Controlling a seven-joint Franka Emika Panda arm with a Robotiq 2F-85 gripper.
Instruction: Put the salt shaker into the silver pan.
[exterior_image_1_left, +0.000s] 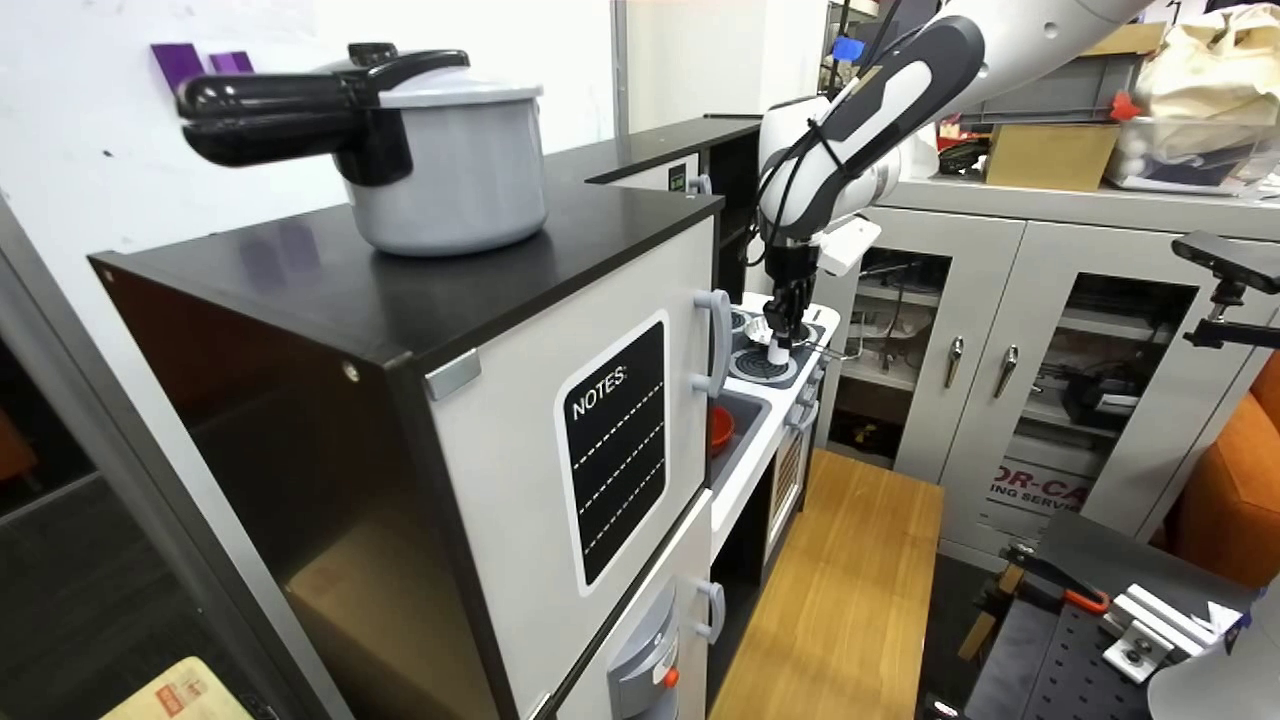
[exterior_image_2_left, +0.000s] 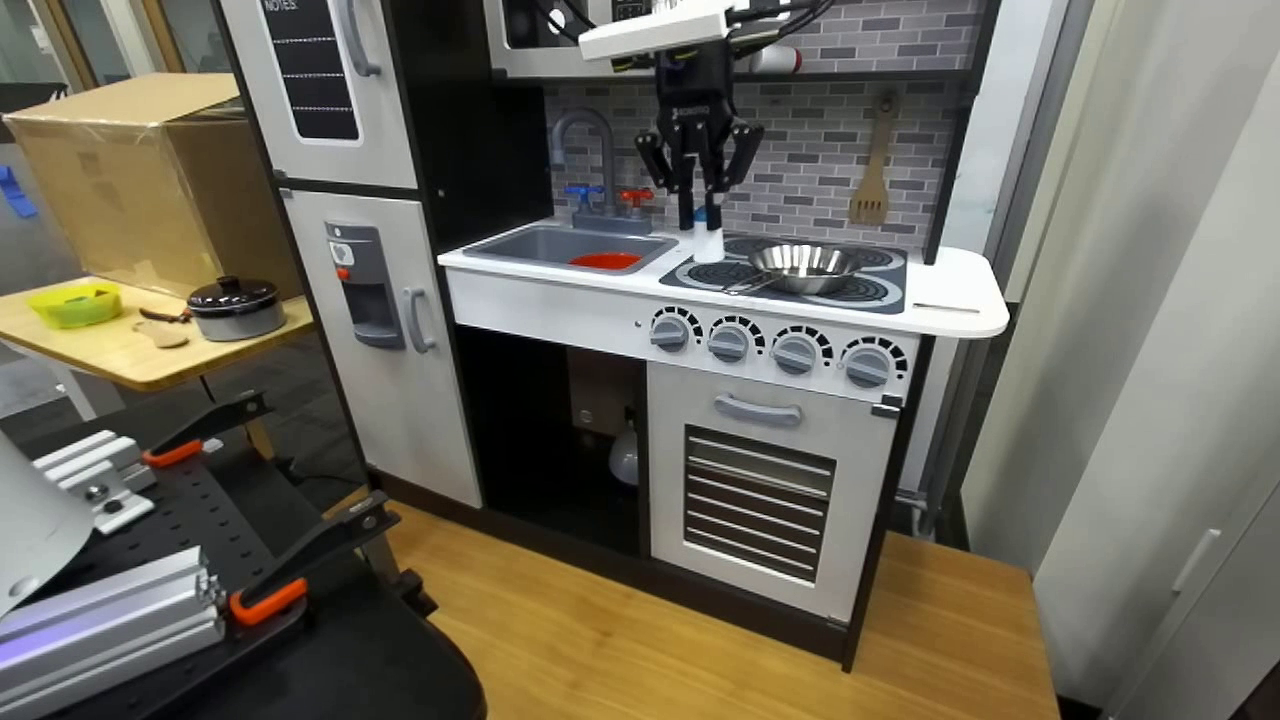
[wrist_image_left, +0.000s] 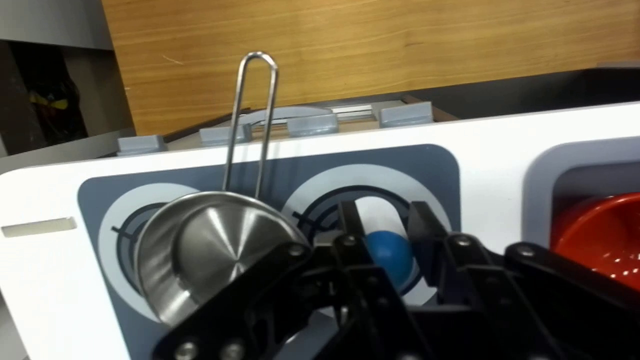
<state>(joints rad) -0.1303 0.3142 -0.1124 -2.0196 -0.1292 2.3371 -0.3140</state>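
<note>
The salt shaker (wrist_image_left: 380, 216), white with a blue cap (wrist_image_left: 391, 257), is between the two fingers (wrist_image_left: 425, 221) of the pincer (exterior_image_2_left: 700, 222), which is closed on its upper part, one finger on each side. In an exterior view the pincer points straight down and the shaker's white lower body (exterior_image_2_left: 709, 248) shows beneath the fingertips. Facing the white bench (exterior_image_2_left: 960, 275) from the side with the grey knobs (exterior_image_2_left: 728, 344), the shaker is over the near left burner (wrist_image_left: 325, 212); whether its base touches that burner I cannot tell. The silver pan (exterior_image_2_left: 808, 270) is just to the right, on the near right burner (wrist_image_left: 110, 245) and apart from the shaker, with its wire handle (wrist_image_left: 269, 117) running toward the near edge and slightly left. Left of the burners, a red bowl (exterior_image_2_left: 603, 261) lies in the sink (exterior_image_2_left: 530, 242).
</note>
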